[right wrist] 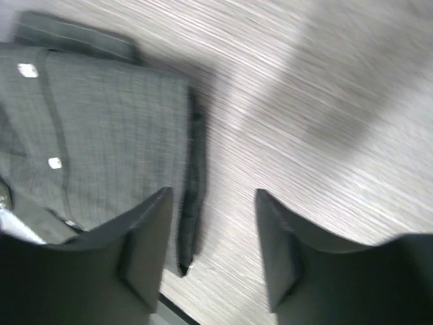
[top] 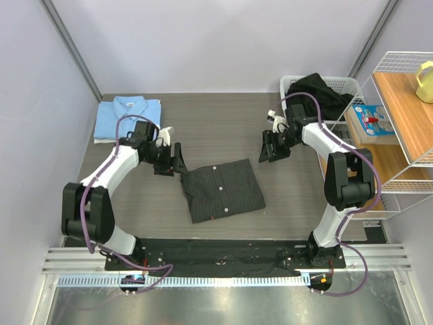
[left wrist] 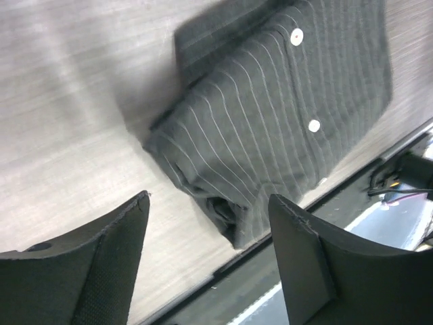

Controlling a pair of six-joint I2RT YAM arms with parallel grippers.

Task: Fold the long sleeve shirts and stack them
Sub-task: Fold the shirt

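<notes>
A black-charcoal pinstriped long sleeve shirt (top: 223,190) lies folded flat in the middle of the table, its white buttons facing up. A light blue shirt (top: 128,118) lies folded at the back left corner. My left gripper (top: 176,161) hovers just off the dark shirt's left back corner. In the left wrist view this gripper (left wrist: 210,203) is open and empty, with the dark shirt (left wrist: 284,115) ahead of it. My right gripper (top: 266,152) hangs off the shirt's right back corner. It (right wrist: 213,196) is open and empty too, above the bare table beside the shirt's edge (right wrist: 95,135).
A white basket (top: 342,84) at the back right holds a dark garment (top: 316,90). A wire shelf (top: 399,115) with wooden boards stands along the right side, carrying a yellow cup (top: 425,81) and a blue box (top: 369,118). A black strip (top: 230,249) runs along the table's near edge.
</notes>
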